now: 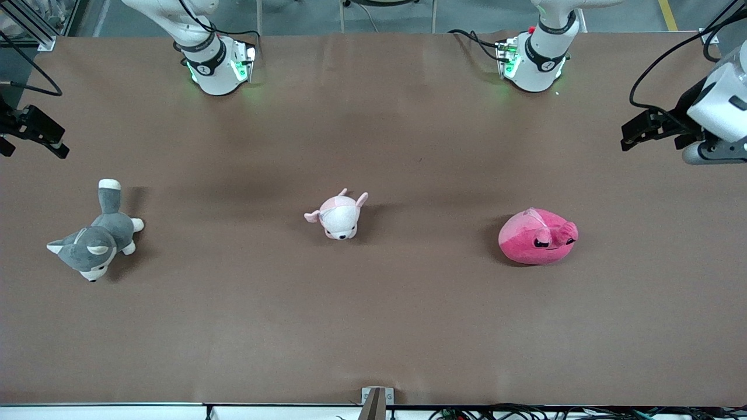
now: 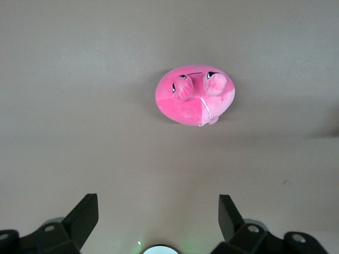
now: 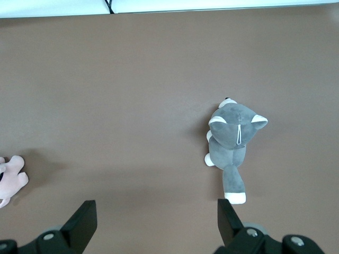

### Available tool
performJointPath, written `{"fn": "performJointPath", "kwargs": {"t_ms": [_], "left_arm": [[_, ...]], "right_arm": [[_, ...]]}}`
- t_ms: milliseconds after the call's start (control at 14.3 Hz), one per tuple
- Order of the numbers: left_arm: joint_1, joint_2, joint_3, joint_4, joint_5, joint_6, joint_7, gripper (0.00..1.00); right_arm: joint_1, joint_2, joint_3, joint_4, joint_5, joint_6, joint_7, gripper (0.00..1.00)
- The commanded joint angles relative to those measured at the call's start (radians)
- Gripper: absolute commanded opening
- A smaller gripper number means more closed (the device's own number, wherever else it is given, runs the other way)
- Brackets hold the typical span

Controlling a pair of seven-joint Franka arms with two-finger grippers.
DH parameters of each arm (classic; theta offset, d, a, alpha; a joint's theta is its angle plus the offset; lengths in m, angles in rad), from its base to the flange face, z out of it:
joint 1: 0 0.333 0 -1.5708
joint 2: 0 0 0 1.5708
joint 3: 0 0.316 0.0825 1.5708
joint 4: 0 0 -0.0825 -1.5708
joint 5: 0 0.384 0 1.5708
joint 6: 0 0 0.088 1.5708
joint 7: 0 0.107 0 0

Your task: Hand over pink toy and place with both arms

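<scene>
While you are looking from the front camera, the brown table [image 1: 373, 326] is lying bare nearest to you. Farther in, three plush animals are sitting in a row, well apart. The grey-and-white plush dog [image 1: 98, 233] is lying toward the right arm's end, the pale pink-and-white plush [image 1: 338, 214] is sitting in the middle, and the pink toy [image 1: 538, 236] is resting on the tabletop toward the left arm's end, touched by nothing. Farther still, you are seeing the left gripper [image 1: 630, 133] hanging over the table's edge at its own end, fingers [image 2: 82, 218] spread apart and empty. The right gripper [image 1: 49, 143] is waiting likewise over its end, fingers [image 3: 80, 222] standing wide, gripping nothing.
</scene>
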Motion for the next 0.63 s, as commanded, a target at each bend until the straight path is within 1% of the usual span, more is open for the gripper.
{"fn": "performJointPath", "kwargs": {"t_ms": [0, 349, 419, 559], "left_arm": [[0.004, 0.02, 0.0, 0.001, -0.017, 0.016, -0.014, 1.0], [0.017, 0.023, 0.0, -0.098, -0.033, 0.126, -0.014, 1.0], [0.016, 0.026, 0.0, -0.115, -0.033, 0.146, -0.016, 1.0], [0.017, 0.049, 0.0, -0.134, -0.035, 0.168, -0.016, 1.0]], "right_arm": [[0.009, -0.004, -0.001, 0.013, 0.01, -0.005, 0.005, 1.0], [0.001, 0.023, -0.003, 0.013, 0.016, -0.01, 0.005, 1.0], [0.006, 0.041, -0.004, 0.013, 0.016, -0.011, 0.005, 1.0], [0.01, 0.054, -0.004, 0.015, 0.015, -0.011, 0.001, 1.0]]}}
